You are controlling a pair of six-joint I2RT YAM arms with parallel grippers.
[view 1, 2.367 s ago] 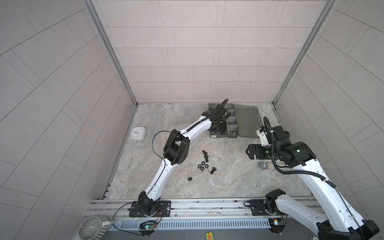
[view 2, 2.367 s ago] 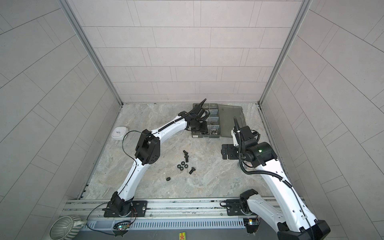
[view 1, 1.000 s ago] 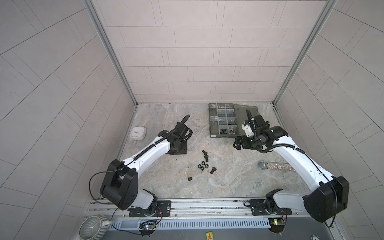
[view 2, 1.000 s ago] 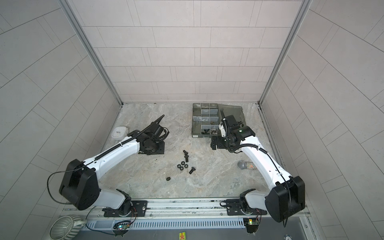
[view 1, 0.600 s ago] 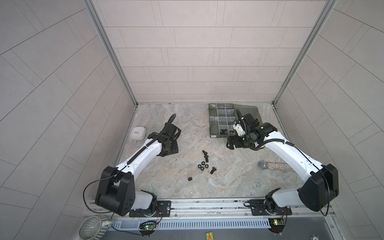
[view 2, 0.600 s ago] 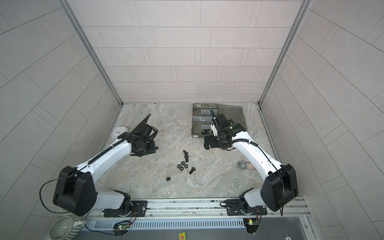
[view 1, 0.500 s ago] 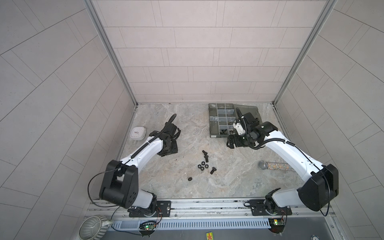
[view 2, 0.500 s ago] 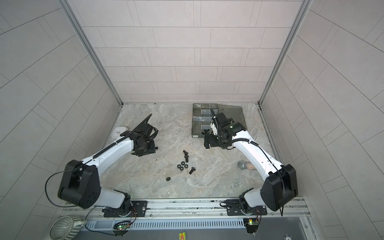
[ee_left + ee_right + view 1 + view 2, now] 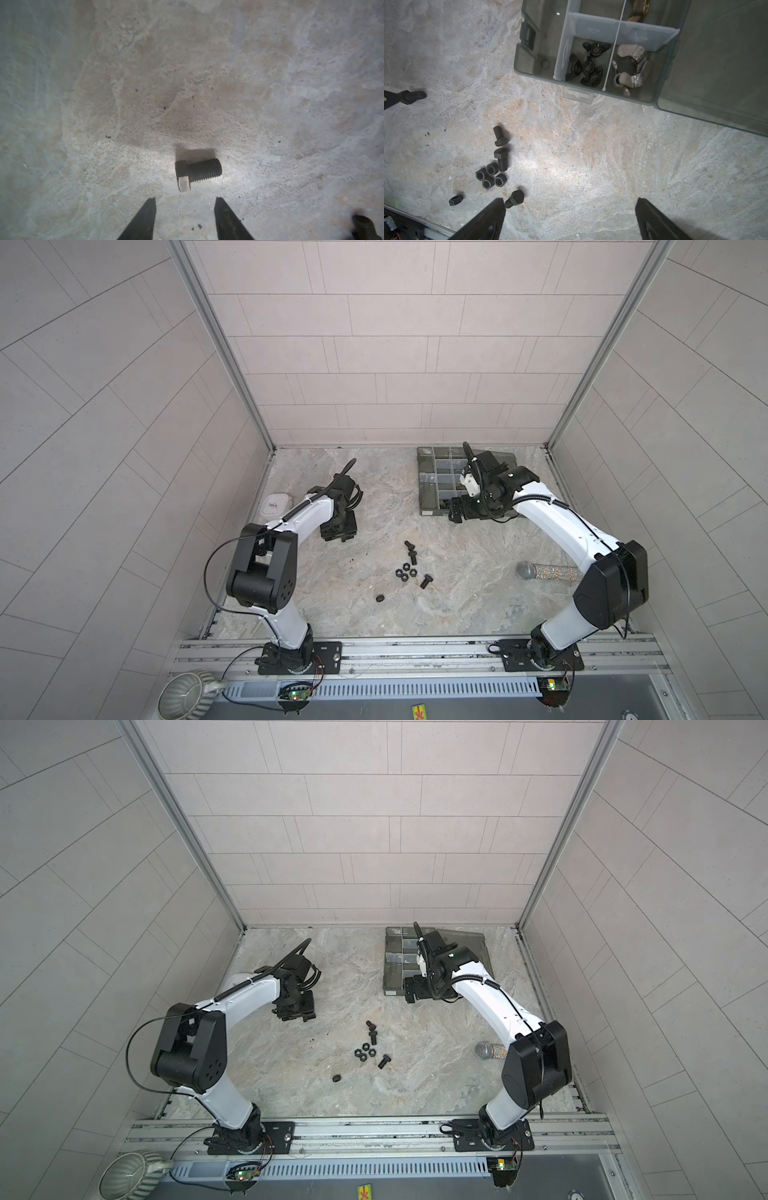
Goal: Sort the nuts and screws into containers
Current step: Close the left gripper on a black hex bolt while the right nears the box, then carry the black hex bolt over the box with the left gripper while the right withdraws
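A marbled grey-beige bench (image 9: 457,605) sits inside pale tiled walls. In both top views the smoky organizer box (image 9: 426,493) stands at about 1 o'clock from the bench centre, with its lid (image 9: 716,62) folded out flat beside it.

Just toward 6 o'clock from the centre lies the loose pile: three screws (image 9: 412,558), a cluster of hex nuts (image 9: 405,573) touching one another, and a lone nut (image 9: 379,598) a little apart at 7 o'clock of the cluster.

The left tool (image 9: 185,204) hangs low at about 9 o'clock. Its jaws stand partly apart with nothing between them. A single screw (image 9: 197,172) lies on its side just beyond the tips, not touching them.

The right tool (image 9: 569,207) hovers by the box's near end, its jaws spread wide and empty over bare bench.

In the box's end compartments lie black wing nuts (image 9: 585,64) and, one compartment over toward the lid, silver wing nuts (image 9: 631,66). A brass piece (image 9: 639,8) shows in the compartment behind.

A microphone (image 9: 544,571) lies at 4 o'clock.
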